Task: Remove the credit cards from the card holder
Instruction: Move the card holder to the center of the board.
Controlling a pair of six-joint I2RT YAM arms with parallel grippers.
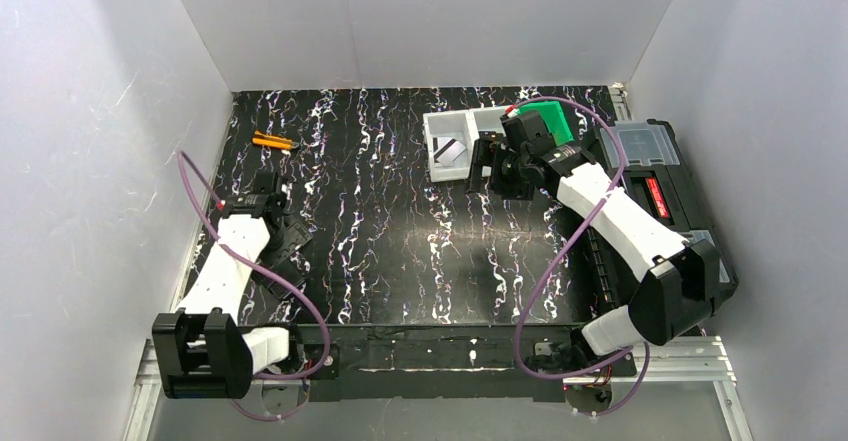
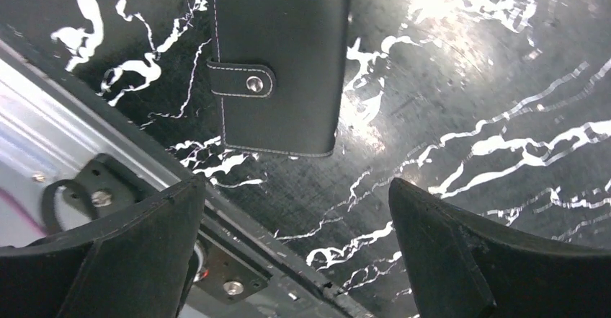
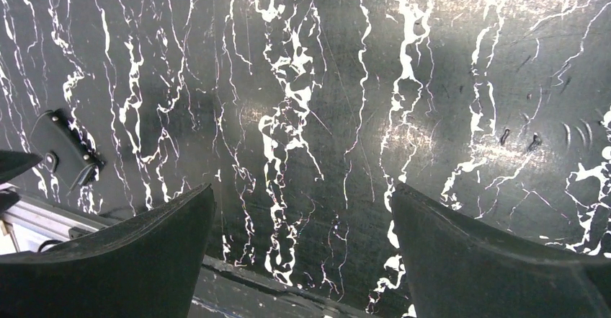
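Observation:
The card holder [image 2: 277, 69] is a black stitched wallet with a strap and a metal snap. It lies shut on the marbled table, just ahead of my left gripper [image 2: 295, 210], which is open and empty and apart from it. It also shows far off in the right wrist view [image 3: 65, 152]. In the top view my left gripper [image 1: 280, 226] is near the table's left edge, and the holder blends into the dark surface there. One silvery credit card [image 1: 450, 149] with a dark stripe lies in the white tray [image 1: 437, 169]. My right gripper [image 1: 485, 168] is open and empty beside that tray.
A tool with two orange handles lies at the far left. A green object [image 1: 546, 119] sits behind the right wrist. A black toolbox with clear lids [image 1: 655, 176] stands along the right side. The table's metal edge rail [image 2: 43, 109] runs close beside the left gripper.

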